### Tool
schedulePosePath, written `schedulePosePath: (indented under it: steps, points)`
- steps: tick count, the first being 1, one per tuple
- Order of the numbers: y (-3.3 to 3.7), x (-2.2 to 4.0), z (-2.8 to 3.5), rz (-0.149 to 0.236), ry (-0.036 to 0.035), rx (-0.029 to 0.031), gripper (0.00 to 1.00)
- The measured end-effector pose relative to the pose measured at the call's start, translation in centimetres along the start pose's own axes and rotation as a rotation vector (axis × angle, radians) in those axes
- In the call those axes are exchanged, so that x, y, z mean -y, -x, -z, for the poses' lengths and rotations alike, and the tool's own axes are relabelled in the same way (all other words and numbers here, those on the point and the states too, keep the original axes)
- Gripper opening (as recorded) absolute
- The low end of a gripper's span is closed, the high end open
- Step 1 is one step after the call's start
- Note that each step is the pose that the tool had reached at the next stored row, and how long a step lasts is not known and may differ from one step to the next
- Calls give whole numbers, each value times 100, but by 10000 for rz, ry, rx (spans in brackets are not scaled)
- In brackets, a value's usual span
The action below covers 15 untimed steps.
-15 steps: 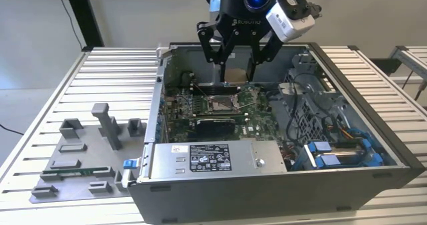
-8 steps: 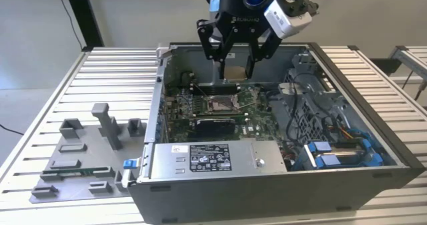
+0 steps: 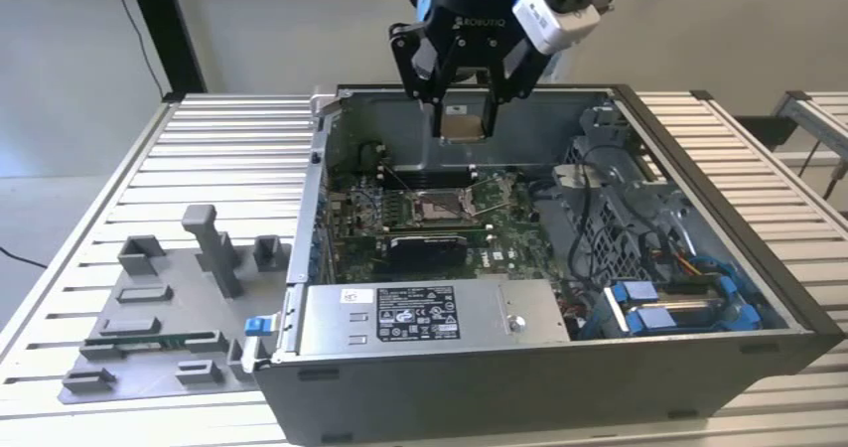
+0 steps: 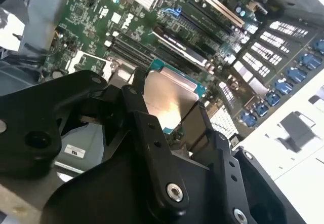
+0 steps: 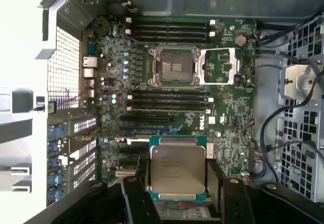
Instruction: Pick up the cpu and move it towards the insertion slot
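One chip is in the air: the tool (image 3: 463, 112) has its two black fingers (image 5: 135, 198) closed onto opposite edges of the cpu (image 5: 177, 169), so the silver-grey top face stays bare in both wrist views, where it shows between the fingers. In the exterior view the cpu hangs above the open computer case (image 3: 781, 298), over the far part of the motherboard (image 5: 228, 107), well clear of the board's parts. An edge grip of this kind probably keeps the pads off the contact side. The insertion slot (image 5: 174, 67) lies open below with its silver frame (image 5: 218, 66) swung aside, which likely leaves the brownish centre free to receive the chip; the cpu is not yet over it but short of it, apart from it across the rows of black card and memory slots. On the worktop (image 3: 225, 139), to the exterior view's left of the case, stands a grey fixture tray (image 3: 159, 308). Fine print is etched on the chip's lid and a white label sits on the power supply (image 3: 417, 313), but neither can be made out.
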State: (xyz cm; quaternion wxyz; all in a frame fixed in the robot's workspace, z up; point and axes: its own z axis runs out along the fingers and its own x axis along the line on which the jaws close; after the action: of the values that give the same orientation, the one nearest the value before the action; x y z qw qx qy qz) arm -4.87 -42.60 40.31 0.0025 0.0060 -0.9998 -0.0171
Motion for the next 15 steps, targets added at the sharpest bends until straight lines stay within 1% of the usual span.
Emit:
schedulePosePath:
  steps: [7,9,12,15]
  points:
    - [3,-241,-10,1,1,0,0]
    - [4,-295,-12,0,-1,-1,0]
    - [4,-356,-15,0,0,0,0]
    - [5,-390,-17,1,0,0,0]
